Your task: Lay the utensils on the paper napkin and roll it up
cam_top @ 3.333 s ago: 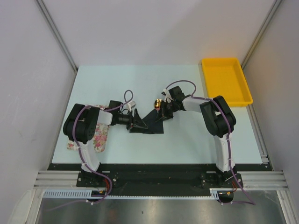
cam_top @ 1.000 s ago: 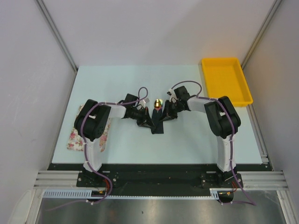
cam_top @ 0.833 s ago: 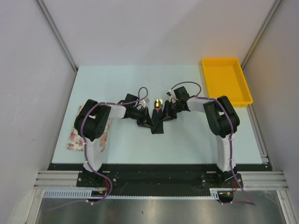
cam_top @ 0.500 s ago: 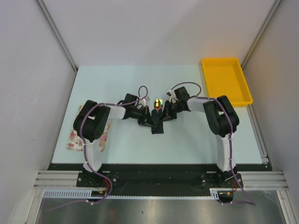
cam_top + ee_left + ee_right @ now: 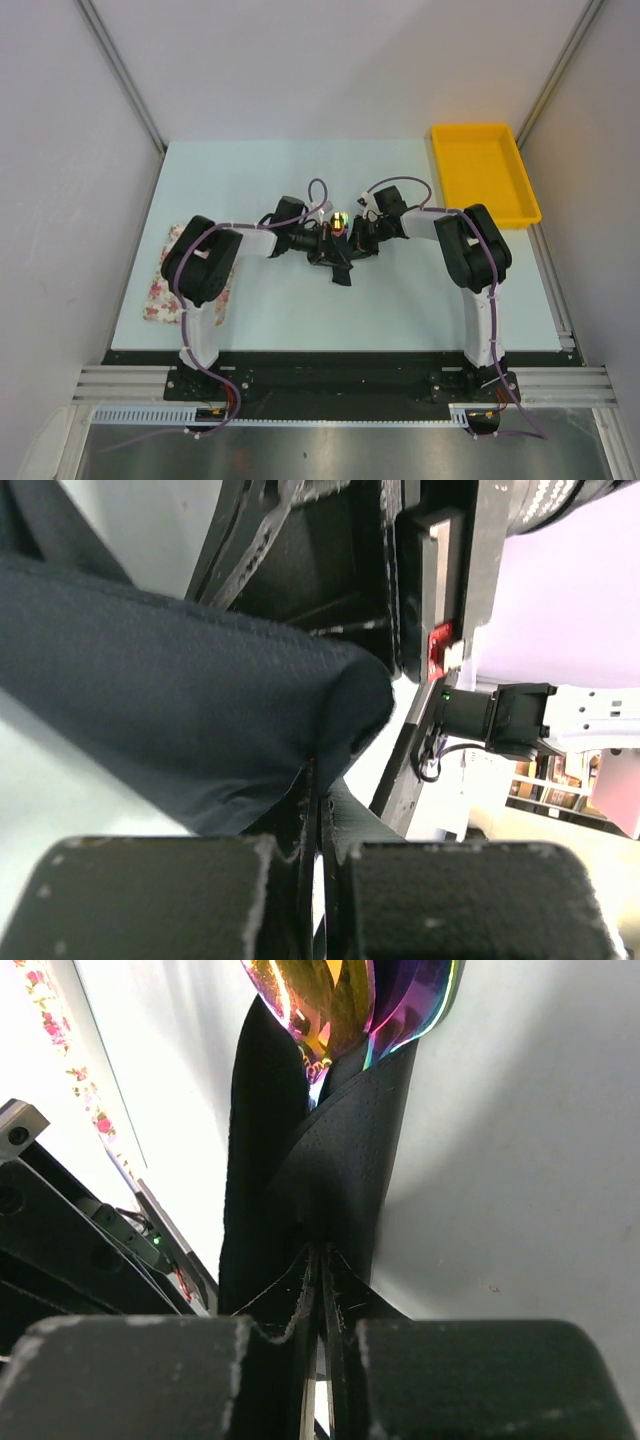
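Note:
The black paper napkin (image 5: 342, 262) lies mid-table, folded into a narrow bundle around the utensils, whose shiny gold ends (image 5: 340, 220) stick out at its far end. My left gripper (image 5: 323, 246) is shut on the napkin's left flap (image 5: 200, 680), pinching its edge (image 5: 314, 776). From the other side, my right gripper (image 5: 358, 244) is shut on the napkin too. In the right wrist view the dark wrap (image 5: 320, 1160) runs up from the fingertips to the iridescent utensil ends (image 5: 335, 1005). The handles are hidden inside the wrap.
A pink floral cloth mat (image 5: 192, 292) lies at the table's left, partly under the left arm. A yellow tray (image 5: 485, 175) stands at the far right corner. The two wrists sit almost touching over the bundle.
My left gripper has moved right, carrying the napkin's left flap over the utensils, so the bundle is narrower. The right gripper has stayed in place, still shut.

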`<state>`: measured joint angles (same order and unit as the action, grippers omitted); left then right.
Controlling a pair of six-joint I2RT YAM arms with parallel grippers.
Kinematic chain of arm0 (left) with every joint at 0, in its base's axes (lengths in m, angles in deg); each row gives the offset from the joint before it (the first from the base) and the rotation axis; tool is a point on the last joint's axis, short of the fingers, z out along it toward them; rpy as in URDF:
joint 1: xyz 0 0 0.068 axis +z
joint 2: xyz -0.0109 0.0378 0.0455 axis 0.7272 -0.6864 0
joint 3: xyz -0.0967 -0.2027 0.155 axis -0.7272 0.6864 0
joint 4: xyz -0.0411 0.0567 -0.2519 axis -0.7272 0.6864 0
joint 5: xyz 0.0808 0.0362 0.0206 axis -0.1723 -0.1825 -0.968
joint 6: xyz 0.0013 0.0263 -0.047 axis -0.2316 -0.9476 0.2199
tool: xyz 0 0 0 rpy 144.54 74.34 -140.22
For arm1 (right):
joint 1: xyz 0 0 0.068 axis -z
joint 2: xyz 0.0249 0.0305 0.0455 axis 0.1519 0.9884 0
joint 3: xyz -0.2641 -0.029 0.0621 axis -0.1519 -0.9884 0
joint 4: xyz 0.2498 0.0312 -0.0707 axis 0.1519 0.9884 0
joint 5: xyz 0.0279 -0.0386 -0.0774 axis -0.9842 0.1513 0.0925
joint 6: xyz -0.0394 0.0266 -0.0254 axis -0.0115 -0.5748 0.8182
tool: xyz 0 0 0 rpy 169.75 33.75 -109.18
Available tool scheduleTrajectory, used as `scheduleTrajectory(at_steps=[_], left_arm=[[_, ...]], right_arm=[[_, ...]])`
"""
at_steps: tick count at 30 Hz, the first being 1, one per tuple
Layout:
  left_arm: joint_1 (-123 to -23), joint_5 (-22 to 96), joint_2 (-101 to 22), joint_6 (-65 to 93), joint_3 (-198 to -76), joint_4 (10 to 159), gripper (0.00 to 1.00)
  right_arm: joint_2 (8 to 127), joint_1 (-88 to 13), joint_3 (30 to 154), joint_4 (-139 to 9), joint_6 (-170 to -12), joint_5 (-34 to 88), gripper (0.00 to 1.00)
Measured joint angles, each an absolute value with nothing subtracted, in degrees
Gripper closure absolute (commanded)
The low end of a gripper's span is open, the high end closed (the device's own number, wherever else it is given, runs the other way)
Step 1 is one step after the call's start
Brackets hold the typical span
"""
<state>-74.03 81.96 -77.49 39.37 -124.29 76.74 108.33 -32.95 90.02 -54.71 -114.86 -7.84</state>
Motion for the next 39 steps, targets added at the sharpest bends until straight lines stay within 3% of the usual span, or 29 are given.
scheduleTrajectory(at_steps=[15, 19, 20, 23, 28, 34, 39], left_arm=[[-73.1, 82.1, -80.4, 41.7, -122.4, 73.0, 0.98], [-70.4, 82.1, -77.6, 41.3, -119.4, 74.2, 0.78], [-69.7, 82.0, -76.7, 41.1, -118.7, 74.6, 0.65], [-67.5, 81.9, -74.6, 40.6, -116.5, 75.4, 0.50], [-66.4, 81.5, -73.8, 39.7, -114.7, 76.6, 0.39], [-66.5, 81.5, -73.4, 39.6, -114.5, 76.8, 0.40], [-66.7, 80.1, -73.0, 39.3, -114.8, 78.4, 0.61]], right_arm=[[108.4, -32.9, 90.0, -54.8, -115.4, -8.1, 0.93], [108.4, -32.9, 90.0, -54.8, -115.4, -8.0, 0.93], [108.4, -32.9, 90.0, -54.8, -115.4, -8.0, 0.93], [108.4, -32.9, 90.0, -54.8, -115.4, -8.0, 0.93], [108.4, -32.9, 90.0, -54.8, -115.4, -8.0, 0.92], [108.4, -33.0, 90.1, -54.7, -115.4, -7.9, 0.92], [108.4, -33.1, 90.2, -54.6, -115.3, -7.8, 0.92]])
